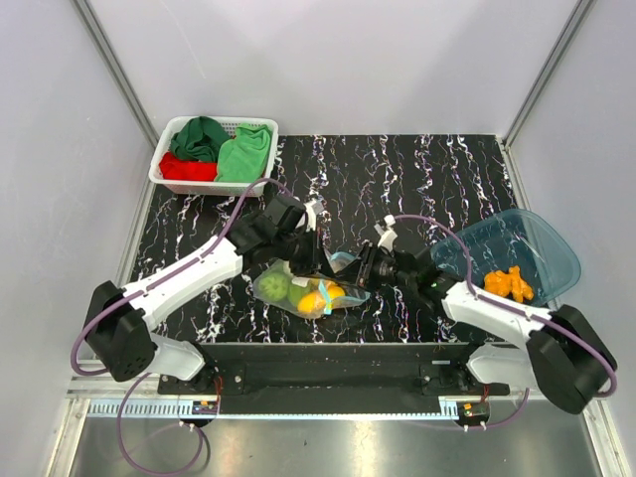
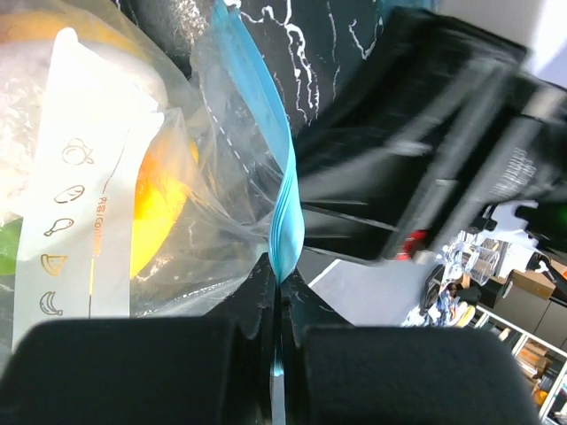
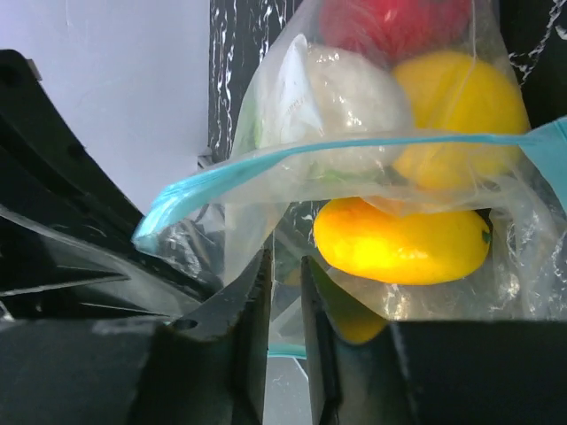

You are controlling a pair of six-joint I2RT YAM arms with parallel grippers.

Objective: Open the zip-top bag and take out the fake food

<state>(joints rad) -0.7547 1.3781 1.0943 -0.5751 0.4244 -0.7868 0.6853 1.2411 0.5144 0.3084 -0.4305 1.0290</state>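
Clear plastic, our zip-top bag (image 1: pixel 310 291) sits by the near edge's middle, fake food (image 1: pixel 316 298) inside. Our left gripper (image 2: pixel 279 301) pinches its blue zip strip (image 2: pixel 285 212), our right gripper (image 3: pixel 285 292) is slightly open at the bag's mouth, with open marble worktop (image 1: pixel 447 179) beyond.

**ITEM COUNT**

Bag (image 1: pixel 310 290): 1.
Food pieces in it: at least 5, namely 1 red (image 3: pixel 390 22), 1 white (image 3: pixel 350 97), 1 yellow (image 3: pixel 461 115), 1 orange (image 3: pixel 403 241) and 1 green (image 1: pixel 276 288). The full total cannot be read through the film.
Tub (image 1: pixel 542 238): 1, with an orange cluster (image 1: pixel 508 284) whose piece count is unclear.
Basket (image 1: pixel 164 164): 1.
Cloths: 3, namely 1 red (image 1: pixel 187 167) and 2 green (image 1: pixel 244 151).
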